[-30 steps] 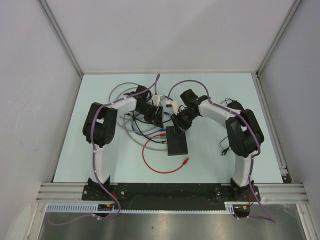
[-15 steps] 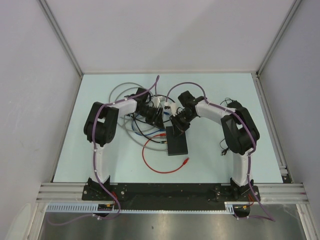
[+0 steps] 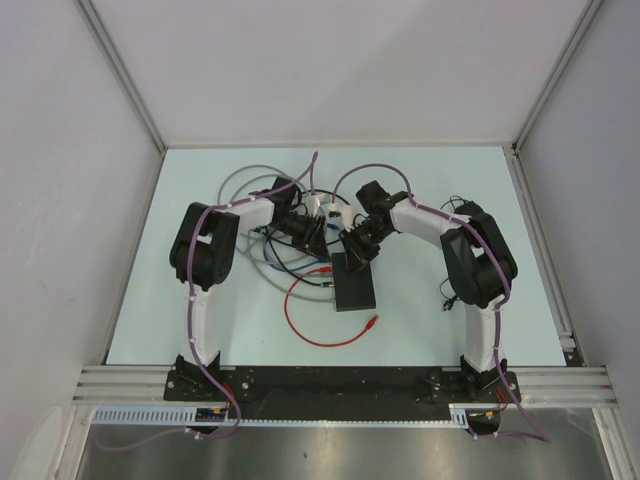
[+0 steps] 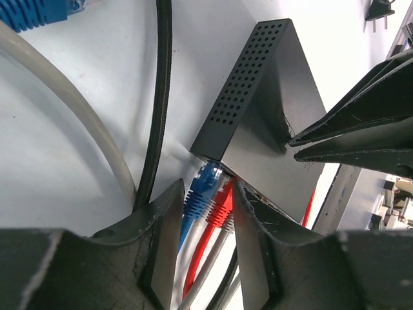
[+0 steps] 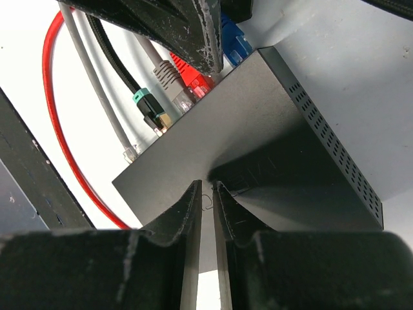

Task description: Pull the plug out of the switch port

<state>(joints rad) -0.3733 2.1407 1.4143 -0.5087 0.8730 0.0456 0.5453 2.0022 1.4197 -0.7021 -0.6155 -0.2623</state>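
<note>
The switch (image 3: 354,286) is a flat black box lying between my two grippers; it also shows in the left wrist view (image 4: 271,129) and the right wrist view (image 5: 258,129). A blue plug (image 4: 203,186) and a red plug (image 4: 221,205) sit side by side in its sockets. My left gripper (image 4: 205,188) is part open round both plugs, one finger against each. My right gripper (image 5: 206,186) is shut and empty, its tips resting on the switch's top. A grey plug (image 5: 169,74) and a green-and-black plug (image 5: 151,110) sit in further sockets.
A red cable (image 3: 310,332) loops in front of the switch and ends in a loose plug (image 3: 372,322). Grey cable coils (image 3: 240,185) lie behind the left arm. Thin black leads (image 3: 452,290) lie by the right arm. A thick black cable (image 4: 161,97) runs beside the left gripper.
My left gripper has barely moved. My right arm has shifted slightly left, with its gripper staying on the switch.
</note>
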